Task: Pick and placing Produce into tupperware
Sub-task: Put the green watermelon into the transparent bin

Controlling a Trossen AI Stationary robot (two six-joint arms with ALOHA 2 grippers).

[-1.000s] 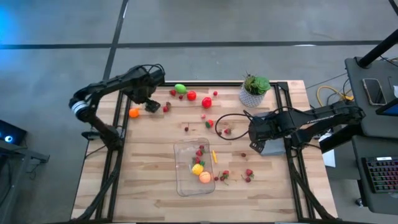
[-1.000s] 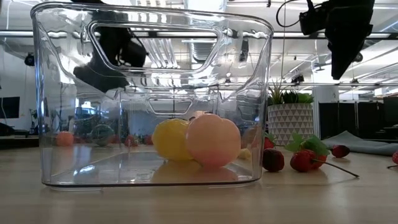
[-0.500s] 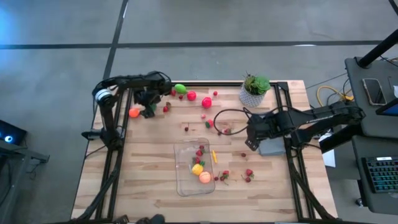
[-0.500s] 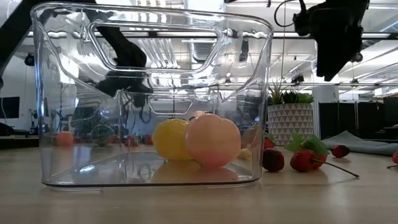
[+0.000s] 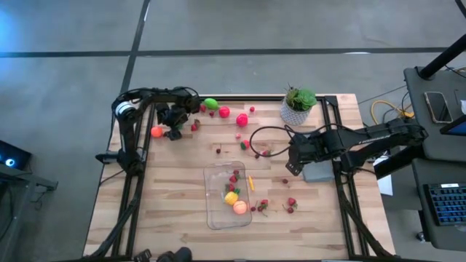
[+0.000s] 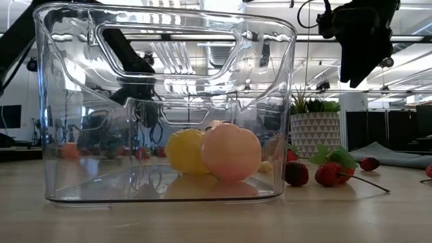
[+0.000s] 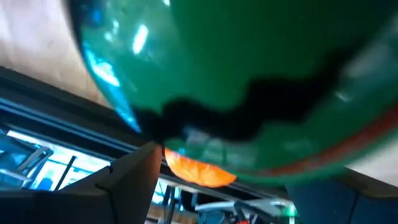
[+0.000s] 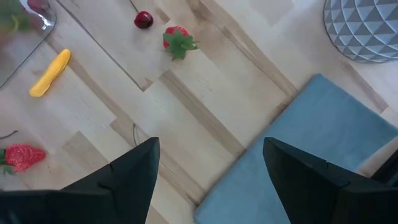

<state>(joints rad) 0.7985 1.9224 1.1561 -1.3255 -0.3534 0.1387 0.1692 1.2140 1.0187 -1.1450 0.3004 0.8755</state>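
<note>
The produce lies scattered over the wooden surface point(image 5: 167, 211): a yellow piece point(image 5: 231, 197) and a peach-coloured piece point(image 5: 239, 207) sit inside the clear tupperware point(image 5: 215, 218) near the middle, with small red strawberries point(image 5: 291, 201) just beside it. At the far left edge, the left claw point(image 5: 173, 132) hangs beside an orange piece point(image 5: 156, 132); whether it grips anything cannot be told. The right claw point(image 8: 208, 180) hovers spread and empty over a grey slab point(image 5: 317, 173), near a potted plant point(image 5: 297, 105).

Open jaws hang above wooden table point(image 8: 205, 106) by a strawberry point(image 8: 177, 40), cherry point(image 8: 143, 20) and yellow piece point(image 8: 50, 73).
</note>
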